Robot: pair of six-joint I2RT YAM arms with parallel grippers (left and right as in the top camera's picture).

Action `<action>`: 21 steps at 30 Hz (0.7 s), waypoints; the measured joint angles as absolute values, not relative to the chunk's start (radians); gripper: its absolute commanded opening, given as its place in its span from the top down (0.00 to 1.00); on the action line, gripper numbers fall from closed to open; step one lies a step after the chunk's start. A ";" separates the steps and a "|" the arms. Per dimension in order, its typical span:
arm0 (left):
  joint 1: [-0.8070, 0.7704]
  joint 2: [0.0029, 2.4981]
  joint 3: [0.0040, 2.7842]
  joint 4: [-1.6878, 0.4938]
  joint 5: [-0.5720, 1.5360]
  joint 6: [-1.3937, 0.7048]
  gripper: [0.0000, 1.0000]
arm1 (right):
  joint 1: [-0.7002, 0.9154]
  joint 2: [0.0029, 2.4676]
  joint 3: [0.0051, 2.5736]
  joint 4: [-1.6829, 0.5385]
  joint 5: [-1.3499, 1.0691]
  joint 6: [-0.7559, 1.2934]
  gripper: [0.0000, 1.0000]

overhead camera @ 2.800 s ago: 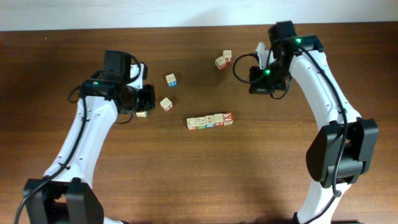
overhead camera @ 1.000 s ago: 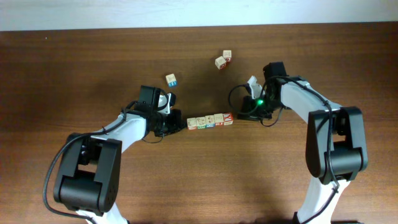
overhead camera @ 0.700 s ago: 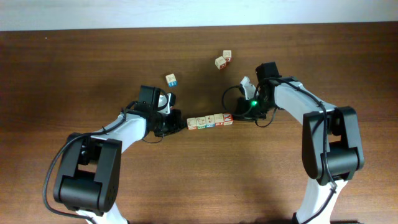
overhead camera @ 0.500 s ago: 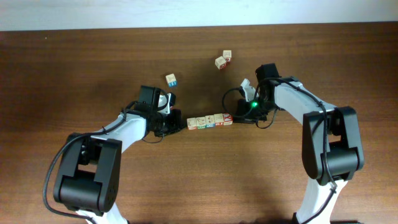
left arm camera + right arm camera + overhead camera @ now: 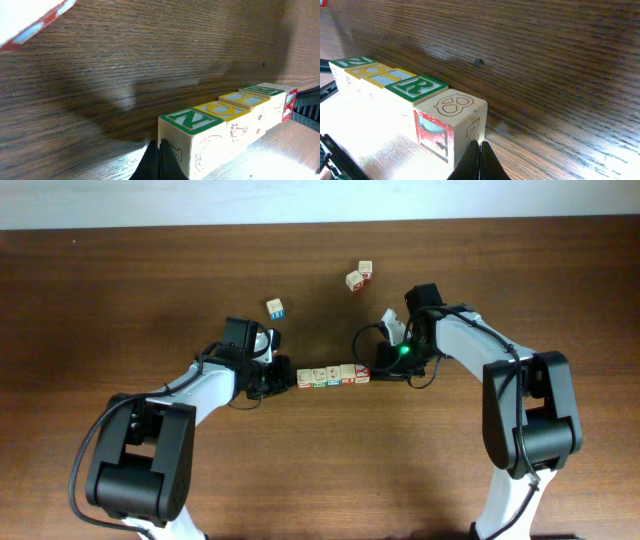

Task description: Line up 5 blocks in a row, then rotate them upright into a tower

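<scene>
Five pale wooden blocks (image 5: 332, 376) lie in one touching row at the table's middle. My left gripper (image 5: 290, 380) is shut, its tip pressed against the row's left end. In the left wrist view the shut tip (image 5: 159, 152) touches the end face of the green N block (image 5: 192, 137). My right gripper (image 5: 373, 369) is shut too, at the row's right end. In the right wrist view its tip (image 5: 480, 152) touches the side of the red-bordered end block (image 5: 451, 115), beside the green R block (image 5: 415, 86). Neither gripper holds anything.
Three loose blocks lie farther back: one with a blue face (image 5: 275, 308) and a pair (image 5: 354, 280) (image 5: 366, 269). Another red-edged block (image 5: 30, 20) fills the left wrist view's top left corner. Brown wooden table (image 5: 320, 470) all around.
Both arms have come down from the sides to the row's two ends. Over the last second my right gripper slid left against the row, and the row shifted slightly left; the left gripper held still.
</scene>
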State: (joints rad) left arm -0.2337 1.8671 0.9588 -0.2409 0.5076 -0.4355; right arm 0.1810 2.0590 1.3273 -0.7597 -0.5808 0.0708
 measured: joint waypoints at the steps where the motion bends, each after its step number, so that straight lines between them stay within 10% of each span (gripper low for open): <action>1: -0.234 1.867 0.959 -0.241 0.506 -0.435 1.00 | 0.181 2.059 1.327 -0.760 -0.581 0.070 0.96; 21: -0.191 1.867 0.959 -0.219 0.540 -0.361 1.00 | 0.112 2.059 1.327 -0.743 -0.581 0.044 0.96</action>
State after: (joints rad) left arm -0.1913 1.8671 0.9588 -0.2192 0.5404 -0.3614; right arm 0.1120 2.0590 1.3273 -0.7429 -0.5812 0.0444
